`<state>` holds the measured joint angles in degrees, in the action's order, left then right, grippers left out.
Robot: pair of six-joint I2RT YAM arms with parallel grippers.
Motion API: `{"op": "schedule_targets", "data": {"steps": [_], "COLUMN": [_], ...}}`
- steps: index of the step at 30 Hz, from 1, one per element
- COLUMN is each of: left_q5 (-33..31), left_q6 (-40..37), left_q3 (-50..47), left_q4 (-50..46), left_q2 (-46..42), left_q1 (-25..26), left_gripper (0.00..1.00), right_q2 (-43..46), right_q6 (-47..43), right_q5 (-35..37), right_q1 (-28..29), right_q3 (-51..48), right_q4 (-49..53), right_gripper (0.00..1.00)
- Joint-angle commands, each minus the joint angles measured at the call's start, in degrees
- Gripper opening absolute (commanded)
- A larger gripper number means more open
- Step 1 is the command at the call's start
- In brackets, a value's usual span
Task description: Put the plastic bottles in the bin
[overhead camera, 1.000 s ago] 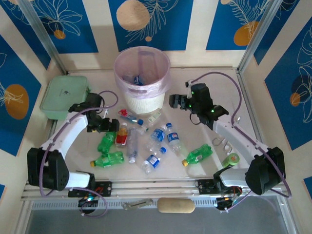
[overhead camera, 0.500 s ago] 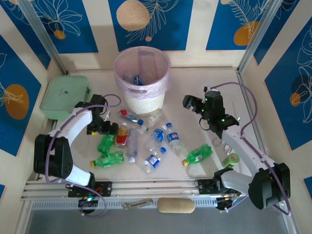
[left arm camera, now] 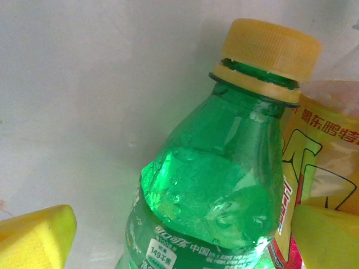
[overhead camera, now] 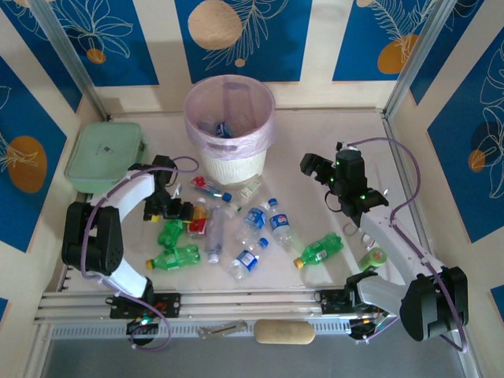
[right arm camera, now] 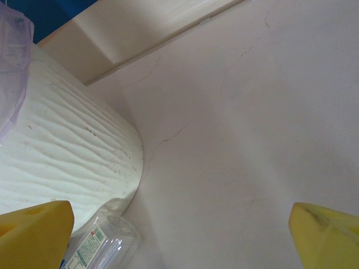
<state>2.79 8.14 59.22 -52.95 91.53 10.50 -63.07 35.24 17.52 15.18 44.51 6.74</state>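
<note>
On table (overhead camera: pixel 331 138) near half, three green bottles (overhead camera: pixel 319 250), three blue-labelled bottles (overhead camera: pixel 279 223), one red-labelled bottle (overhead camera: pixel 197 218), left gripper (overhead camera: pixel 179 211) jaws apart flanking one green bottle, right gripper (overhead camera: pixel 309 164) jaws apart, empty, farthest back one bin (overhead camera: pixel 229 164), bottle visible inside.

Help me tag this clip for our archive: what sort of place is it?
Probably a lab test cell for robots: two arms bolted to a metal rail, a table boxed in by printed blue panels, and bottles strewn before a bin.
</note>
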Motion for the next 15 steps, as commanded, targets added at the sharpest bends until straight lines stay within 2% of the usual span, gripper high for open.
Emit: {"op": "schedule_targets", "data": {"steps": [1, 7, 15], "left_q5": [-1.4, -1.1, -3.8], "left_q6": [1.3, 3.5, 4.5], "left_q3": [-1.6, -4.0, -4.4], "left_q4": [1.9, 4.7, 4.6], "left_q2": [2.8, 3.7, 2.0], "left_q1": [1.3, 2.5, 3.3], "left_gripper": [0.97, 0.93, 0.91], "right_q2": [1.4, 2.0, 2.0], "right_q6": [1.3, 1.7, 2.5], "right_q5": [-1.1, -1.3, -1.9], "right_q1": [-0.7, -1.4, -1.8], "right_q3": [-0.8, -1.0, -1.2], "right_q4": [-1.4, -1.4, -1.8], "right_gripper": [0.99, 0.99, 0.99]}}
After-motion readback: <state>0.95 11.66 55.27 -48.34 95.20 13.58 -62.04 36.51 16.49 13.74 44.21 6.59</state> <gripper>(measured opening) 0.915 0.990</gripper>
